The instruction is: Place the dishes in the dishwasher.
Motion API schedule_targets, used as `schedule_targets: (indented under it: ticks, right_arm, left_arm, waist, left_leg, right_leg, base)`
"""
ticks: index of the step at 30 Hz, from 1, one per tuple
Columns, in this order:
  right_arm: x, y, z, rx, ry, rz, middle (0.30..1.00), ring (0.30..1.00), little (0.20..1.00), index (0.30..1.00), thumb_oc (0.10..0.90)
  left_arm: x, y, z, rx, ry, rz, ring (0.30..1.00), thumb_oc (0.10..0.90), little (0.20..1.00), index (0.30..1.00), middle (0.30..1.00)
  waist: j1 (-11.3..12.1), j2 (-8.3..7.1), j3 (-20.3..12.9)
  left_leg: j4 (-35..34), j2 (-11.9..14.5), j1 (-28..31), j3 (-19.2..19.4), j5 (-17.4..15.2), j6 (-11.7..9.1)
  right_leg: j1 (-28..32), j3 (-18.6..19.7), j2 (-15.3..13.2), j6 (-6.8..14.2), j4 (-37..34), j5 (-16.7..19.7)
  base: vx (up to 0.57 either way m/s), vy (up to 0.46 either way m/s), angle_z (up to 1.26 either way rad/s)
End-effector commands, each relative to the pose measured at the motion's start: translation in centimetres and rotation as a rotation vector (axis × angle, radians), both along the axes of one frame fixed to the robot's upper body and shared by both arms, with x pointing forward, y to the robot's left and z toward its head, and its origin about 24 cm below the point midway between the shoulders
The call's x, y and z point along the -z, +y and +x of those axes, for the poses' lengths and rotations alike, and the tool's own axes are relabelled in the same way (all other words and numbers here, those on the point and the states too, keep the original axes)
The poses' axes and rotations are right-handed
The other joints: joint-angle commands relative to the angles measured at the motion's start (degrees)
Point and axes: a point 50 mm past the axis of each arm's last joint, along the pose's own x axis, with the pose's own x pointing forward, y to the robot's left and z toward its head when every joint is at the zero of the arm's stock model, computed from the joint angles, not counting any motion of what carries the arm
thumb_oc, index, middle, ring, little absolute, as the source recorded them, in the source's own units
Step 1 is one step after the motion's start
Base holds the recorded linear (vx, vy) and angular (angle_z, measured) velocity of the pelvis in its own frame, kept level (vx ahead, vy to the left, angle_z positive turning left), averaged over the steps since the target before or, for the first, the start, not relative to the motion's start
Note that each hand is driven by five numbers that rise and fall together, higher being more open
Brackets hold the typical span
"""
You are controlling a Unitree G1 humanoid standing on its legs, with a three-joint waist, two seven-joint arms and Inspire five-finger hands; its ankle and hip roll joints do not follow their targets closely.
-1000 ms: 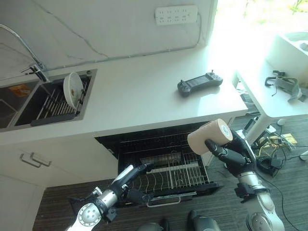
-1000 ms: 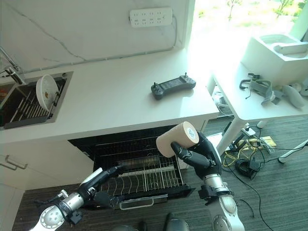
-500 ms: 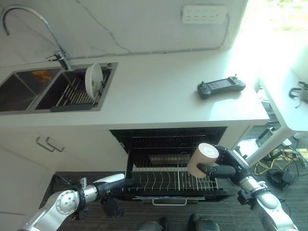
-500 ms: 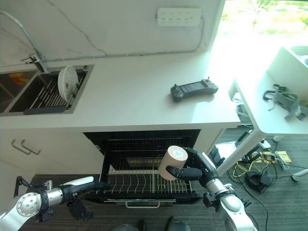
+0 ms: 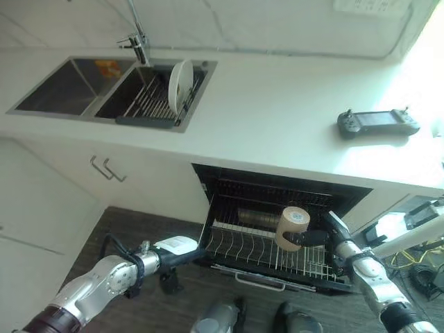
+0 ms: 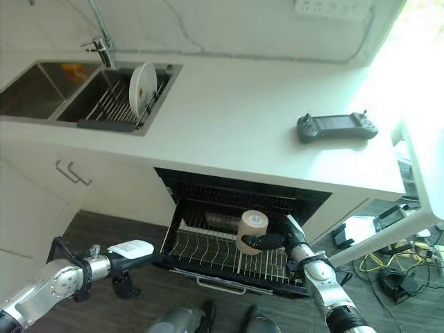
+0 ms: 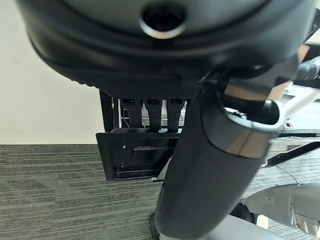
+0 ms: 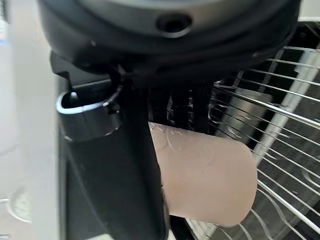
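From my station, the left hand (image 5: 182, 248) reached the dishwasher rack (image 5: 257, 251) edge, its fingers hidden. The right hand (image 6: 277, 240) was half covered by the cup (image 6: 252, 232).

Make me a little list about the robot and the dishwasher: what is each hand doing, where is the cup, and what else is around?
right hand: curled round the beige cup, holding it just over the pulled-out dishwasher rack
cup: tilted, not yet set down in the rack
left hand: reaching to the rack's left front corner; fingers hidden
dishwasher: open under the white counter
sink: one white plate standing on edge in a drying rack
counter: a dark handheld controller near the right end
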Motion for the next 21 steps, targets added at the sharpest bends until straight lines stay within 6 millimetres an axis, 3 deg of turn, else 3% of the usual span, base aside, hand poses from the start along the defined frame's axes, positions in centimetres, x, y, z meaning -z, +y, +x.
schedule_targets:
  ticks: [1,18,21]
  right_arm:
    - [-5.2,-0.9,2.8,0.016,-0.255,-0.021,0.300,0.300,0.300,0.300,0.400]
    - [-2.7,-3.9,1.9,0.150,-0.127,-0.151,0.300,0.300,0.300,0.300,0.400]
    - [-2.0,-4.8,1.5,0.163,-0.074,-0.196,0.300,0.300,0.300,0.300,0.400]
  left_arm:
    - [-1.3,-1.0,-0.3,0.047,-0.082,-0.047,0.900,0.800,0.900,0.900,0.900]
    - [-0.6,-1.9,0.0,0.003,-0.122,-0.112,0.900,0.800,0.900,0.900,0.900]
    - [-0.9,-2.3,0.5,-0.006,-0.148,-0.148,0.900,0.800,0.900,0.900,0.900]
  waist:
    - [-0.93,0.23,-0.15]
    - [-3.26,3.17,3.92]
    - [-4.06,4.34,4.84]
  left_leg:
    - [0.67,4.95,1.00,3.08,-2.18,-1.73]
    - [0.67,4.23,-1.25,3.49,-1.38,-1.67]
    - [0.67,4.18,-2.14,4.03,-1.27,-1.94]
  right_leg:
    - [4.69,1.65,0.73,2.41,0.30,-6.38]
    - [1.08,3.80,0.63,1.59,3.39,-7.55]
    - [0.07,4.41,0.56,1.39,3.35,-7.64]
  base:
    - [0.04,0.035,0.01]
    - [-0.02,0.011,0.00]
    - [-0.07,0.047,-0.12]
